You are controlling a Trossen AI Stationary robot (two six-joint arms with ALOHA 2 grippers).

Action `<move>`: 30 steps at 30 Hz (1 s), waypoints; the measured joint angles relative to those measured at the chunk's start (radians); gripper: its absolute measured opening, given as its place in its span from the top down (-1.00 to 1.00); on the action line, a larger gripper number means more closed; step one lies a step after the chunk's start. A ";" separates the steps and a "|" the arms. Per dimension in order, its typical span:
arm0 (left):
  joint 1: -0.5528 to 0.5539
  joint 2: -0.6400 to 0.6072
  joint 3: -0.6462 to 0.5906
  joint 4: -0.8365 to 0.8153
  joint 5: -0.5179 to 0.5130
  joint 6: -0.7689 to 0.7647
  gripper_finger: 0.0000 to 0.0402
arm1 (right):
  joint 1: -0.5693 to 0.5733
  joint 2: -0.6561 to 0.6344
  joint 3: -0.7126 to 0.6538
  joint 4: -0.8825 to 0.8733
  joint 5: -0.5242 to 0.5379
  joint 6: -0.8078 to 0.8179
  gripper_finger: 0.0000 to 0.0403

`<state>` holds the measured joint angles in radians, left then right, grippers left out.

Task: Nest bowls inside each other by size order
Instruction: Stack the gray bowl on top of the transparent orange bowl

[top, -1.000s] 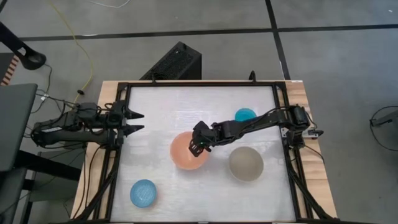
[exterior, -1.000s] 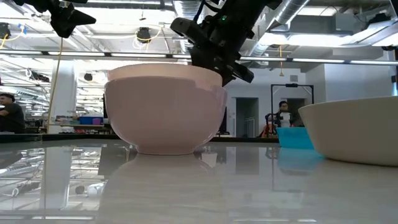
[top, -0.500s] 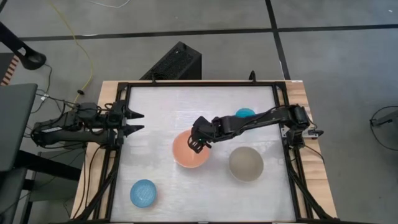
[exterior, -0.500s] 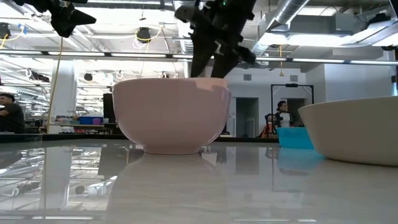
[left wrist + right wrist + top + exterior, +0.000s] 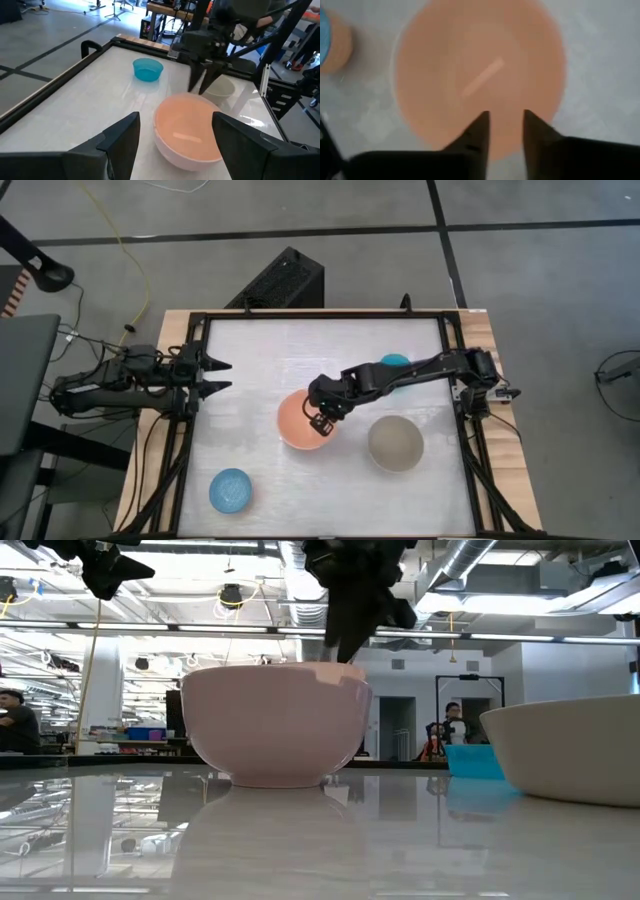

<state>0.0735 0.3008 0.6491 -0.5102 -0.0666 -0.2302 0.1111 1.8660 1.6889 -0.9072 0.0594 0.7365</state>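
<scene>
Right gripper (image 5: 321, 420) now clear of pink bowl (image 5: 303, 424), fingers slightly apart, empty above its rim. Bowl released; grey bowl (image 5: 395, 444) likely next.

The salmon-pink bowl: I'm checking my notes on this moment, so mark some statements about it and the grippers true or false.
1. The right gripper is above the salmon-pink bowl. True.
2. The salmon-pink bowl holds another bowl. False: it is empty.
3. The left gripper grips the light blue bowl. False: it waits open at the table's left edge, far from that bowl.
4. The grey-beige bowl stands apart from the salmon-pink bowl. True.
5. The right gripper's fingers are clamped together. False: a gap shows between them.
</scene>
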 joint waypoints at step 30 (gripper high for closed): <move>0.000 0.000 0.000 0.000 0.000 -0.010 -0.18 | -0.016 0.023 -0.044 -0.035 -0.061 -0.001 1.00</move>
<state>0.0734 0.3008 0.6491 -0.5102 -0.0666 -0.2398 0.0956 1.8889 1.6444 -0.9424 -0.0016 0.7357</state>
